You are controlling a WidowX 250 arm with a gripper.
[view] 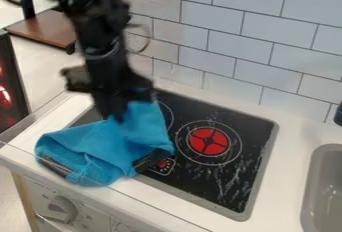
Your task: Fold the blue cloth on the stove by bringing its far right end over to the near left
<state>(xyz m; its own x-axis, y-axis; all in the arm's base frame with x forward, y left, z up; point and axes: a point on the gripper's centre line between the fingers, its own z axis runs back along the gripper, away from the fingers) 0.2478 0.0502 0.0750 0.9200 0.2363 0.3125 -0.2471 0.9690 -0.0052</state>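
So the blue cloth [103,148] is left of centre in the frame, bunched up over the left front part of the black stovetop [250,163] and spreading toward the counter's front edge. Its upper right part rises in a kind of peak to the black gripper [121,115], which comes down from the upper left, and the jaws look closed on a pinch of the fabric there. Two dark bits poke out from under the cloth, one with a metallic-looking edge [57,167] at its lower left and a black one [152,160] at its lower right; can't tell what they belong to. Just right of the cloth, around mid-frame, there's a red burner [208,141] with white rings round it, and the glass near it is all streaky. White counter [284,141] goes round the stovetop, with a grey sink [319,191] at the lower right edge and a control knob [61,209] on the front panel at lower left. White brick-style tiles [250,1] run across the top, and a brown wooden board [45,28] is over in the upper left.
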